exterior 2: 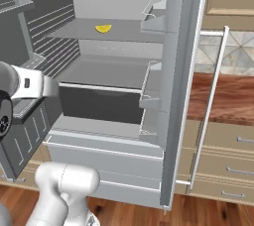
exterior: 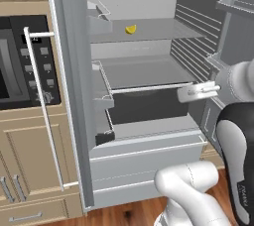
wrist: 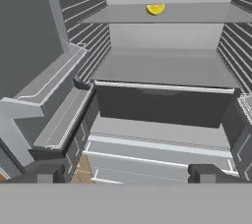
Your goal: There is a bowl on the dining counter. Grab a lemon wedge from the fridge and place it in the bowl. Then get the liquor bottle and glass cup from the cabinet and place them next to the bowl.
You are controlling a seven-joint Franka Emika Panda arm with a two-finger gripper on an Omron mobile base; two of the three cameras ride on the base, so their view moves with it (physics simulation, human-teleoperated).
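A yellow lemon wedge lies on the upper shelf of the open fridge, toward the back. My gripper hovers at the fridge's opening, level with the front rail of the middle shelf, well below and in front of the wedge. Its jaws stand wide open with nothing between them. The dark fingertips frame the lower drawers in the hand view. The bowl, the liquor bottle and the glass cup are out of view.
Both fridge doors are swung wide, with bins on their inner sides. A dark crisper drawer sits under the middle shelf. A built-in oven and wooden cabinets stand left; a wood counter with drawers is right.
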